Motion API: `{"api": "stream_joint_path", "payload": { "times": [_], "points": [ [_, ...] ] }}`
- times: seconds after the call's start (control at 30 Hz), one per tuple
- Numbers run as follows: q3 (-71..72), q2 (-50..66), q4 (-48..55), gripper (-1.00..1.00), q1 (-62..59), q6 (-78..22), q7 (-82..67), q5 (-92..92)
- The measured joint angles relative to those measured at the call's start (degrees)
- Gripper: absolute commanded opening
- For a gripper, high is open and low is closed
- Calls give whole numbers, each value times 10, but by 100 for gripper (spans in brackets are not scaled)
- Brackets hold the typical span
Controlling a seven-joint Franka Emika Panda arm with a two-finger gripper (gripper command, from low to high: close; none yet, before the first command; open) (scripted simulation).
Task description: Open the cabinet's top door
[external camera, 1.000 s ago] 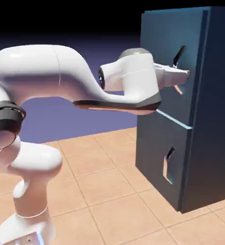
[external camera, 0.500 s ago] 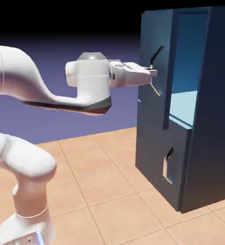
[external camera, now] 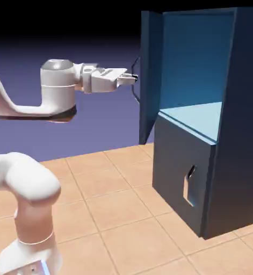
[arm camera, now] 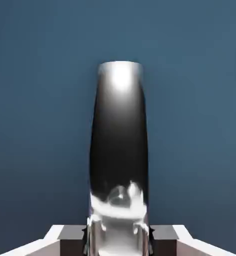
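The dark-blue cabinet (external camera: 236,134) stands at the right of the exterior view. Its top door (external camera: 151,75) is swung wide open, seen almost edge-on, and the lighter blue interior (external camera: 195,70) with its shelf shows behind it. My gripper (external camera: 134,79) reaches level from the left and is shut on the door's silver handle (external camera: 135,91). In the hand view the shiny handle (arm camera: 119,150) runs up the middle, large, between my fingertips (arm camera: 69,234), with the door's dark-blue panel (arm camera: 39,100) filling the background.
Below the open compartment, the shorter lower door (external camera: 185,177) is closed, its small handle (external camera: 190,185) standing out from its face. The tiled floor (external camera: 112,215) spreads in front of the cabinet. My arm's white base (external camera: 26,215) stands at the lower left.
The gripper has pulled back to the left with the handle in it. The top door has swung from nearly closed to wide open, and the interior now shows.
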Motion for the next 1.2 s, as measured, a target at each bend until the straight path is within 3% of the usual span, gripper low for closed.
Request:
{"api": "stream_joint_path", "payload": {
  "times": [0.5, 0.87, 1.2],
  "points": [
    [311, 149, 178, -100, -100, -338, 34, 240],
    [539, 270, 378, -100, -300, -546, 66, 311],
    [715, 272, 516, -100, -508, -639, 52, 350]
  ]
}}
